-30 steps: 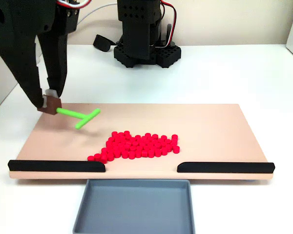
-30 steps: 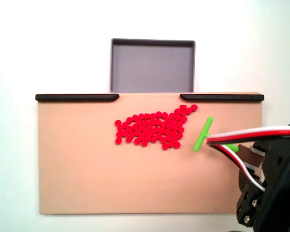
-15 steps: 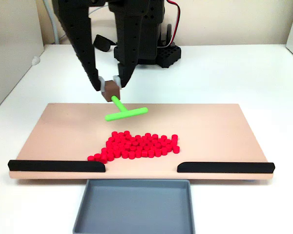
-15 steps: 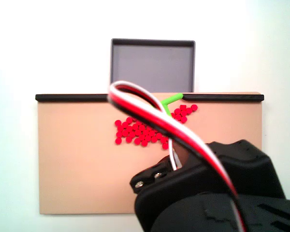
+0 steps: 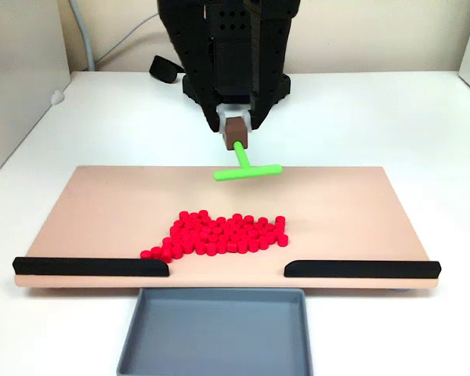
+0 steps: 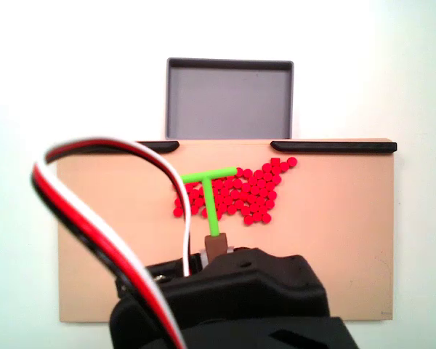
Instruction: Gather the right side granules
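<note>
The red granules (image 5: 219, 233) lay clustered mid-board on the tan board (image 5: 352, 211), near its black front rails (image 5: 360, 269). My gripper (image 5: 236, 135) was clamped on the green T-shaped pusher (image 5: 247, 169), holding it above the granules.

Granules (image 5: 219, 233) mid-board (image 5: 352, 211), pusher (image 5: 247, 170) above them, tray (image 5: 215, 333) before board.

board: tan flat board (image 5: 360, 207) on white worktop (image 5: 376, 117) | rails: two black strips (image 5: 92, 266) on board's near edge, gap between | tray: grey tray (image 5: 215, 333) beside gap | tool: green T-shaped pusher (image 5: 247, 168)
</note>
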`<state>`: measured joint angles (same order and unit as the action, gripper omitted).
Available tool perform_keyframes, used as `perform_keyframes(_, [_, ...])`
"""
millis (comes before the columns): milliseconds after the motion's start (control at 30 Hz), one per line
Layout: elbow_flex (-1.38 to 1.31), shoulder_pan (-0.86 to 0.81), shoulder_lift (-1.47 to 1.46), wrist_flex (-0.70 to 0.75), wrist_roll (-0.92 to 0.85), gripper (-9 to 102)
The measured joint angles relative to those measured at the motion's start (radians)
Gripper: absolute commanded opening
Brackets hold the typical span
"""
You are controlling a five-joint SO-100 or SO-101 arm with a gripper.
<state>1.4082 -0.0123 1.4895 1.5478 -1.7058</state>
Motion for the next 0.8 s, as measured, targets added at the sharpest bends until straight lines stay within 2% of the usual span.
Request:
perform_keyframes(333, [0.066, 0.015, 0.035, 0.003, 0.098, 0])
perform_keyframes(800, [0.067, -0.034, 0.031, 0.046, 0.078, 0])
